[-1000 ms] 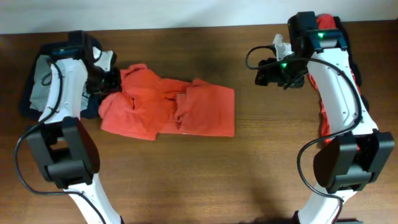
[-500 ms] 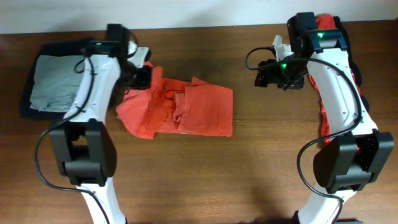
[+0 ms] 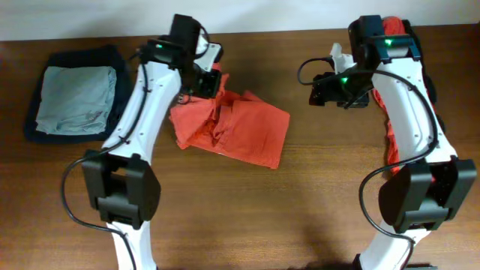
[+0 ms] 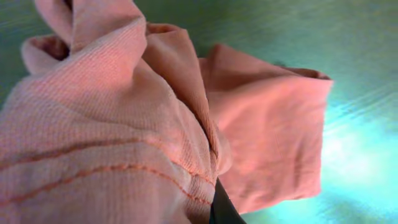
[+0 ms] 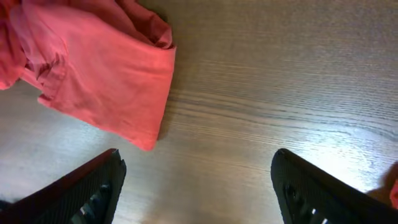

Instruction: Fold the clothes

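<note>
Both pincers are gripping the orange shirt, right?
Not both. The left pincer grips the orange shirt, but the right pincer hangs open and empty, apart from it, over bare table; the right wrist view shows this.

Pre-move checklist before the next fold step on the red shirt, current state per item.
1. Left gripper shut on crumpled red-orange cotton T-shirt: ok.
2. Shirt lying flat: not ok, bunched near the grip.
3. Right gripper open and empty over brown wooden table: ok.
4. Folded pale grey-blue garment apart from the shirt: ok.
5. Which edge the left gripper pinches: cannot tell.
</note>
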Controlling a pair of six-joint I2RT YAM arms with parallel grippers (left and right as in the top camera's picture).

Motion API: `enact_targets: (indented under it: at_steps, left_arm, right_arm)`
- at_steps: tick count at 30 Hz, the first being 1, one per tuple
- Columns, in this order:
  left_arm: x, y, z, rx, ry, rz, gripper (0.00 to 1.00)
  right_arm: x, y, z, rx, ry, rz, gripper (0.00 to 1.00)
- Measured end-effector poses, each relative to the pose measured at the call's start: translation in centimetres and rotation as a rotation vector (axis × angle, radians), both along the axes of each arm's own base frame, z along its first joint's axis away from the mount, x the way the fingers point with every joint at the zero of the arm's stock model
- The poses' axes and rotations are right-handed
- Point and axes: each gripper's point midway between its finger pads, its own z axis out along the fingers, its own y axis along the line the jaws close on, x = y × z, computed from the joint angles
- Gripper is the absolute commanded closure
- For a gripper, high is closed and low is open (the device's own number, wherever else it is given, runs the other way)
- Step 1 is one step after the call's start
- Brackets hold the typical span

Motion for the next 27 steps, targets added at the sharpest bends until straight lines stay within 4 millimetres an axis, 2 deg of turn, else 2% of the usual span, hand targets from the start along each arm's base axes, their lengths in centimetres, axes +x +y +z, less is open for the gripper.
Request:
enact_targets:
  at_steps: [9, 21, 23, 24, 25, 27]
  left_arm:
    - [-2.4, -5.3, 0.0, -0.004, 0.001, -0.107, 1.0]
    - [-5.8, -10.6, -0.1, 0.019, -0.007, -0.235, 0.99]
    - [-6.2, -11.2, -0.1, 0.025, -0.009, -0.249, 0.92]
    - [-6.4, -11.5, -0.1, 0.027, -0.011, -0.256, 0.82]
    - [-6.6, -11.7, -0.1, 0.029, -0.012, -0.261, 0.8]
    - [-7.0, -12.2, -0.1, 0.029, -0.012, -0.268, 0.67]
  right_arm:
    - [0.1, -1.2, 0.0, 0.0, 0.001, -0.031, 0.21]
    - [0.3, -2.4, 0.0, 0.0, 0.0, -0.059, 0.21]
    - [0.3, -2.7, 0.0, 0.0, 0.0, -0.067, 0.21]
    - [0.3, -3.0, 0.0, 0.0, 0.0, -0.072, 0.21]
    - [0.3, -3.1, 0.0, 0.0, 0.0, -0.075, 0.21]
    - [0.3, -3.3, 0.0, 0.0, 0.0, -0.082, 0.21]
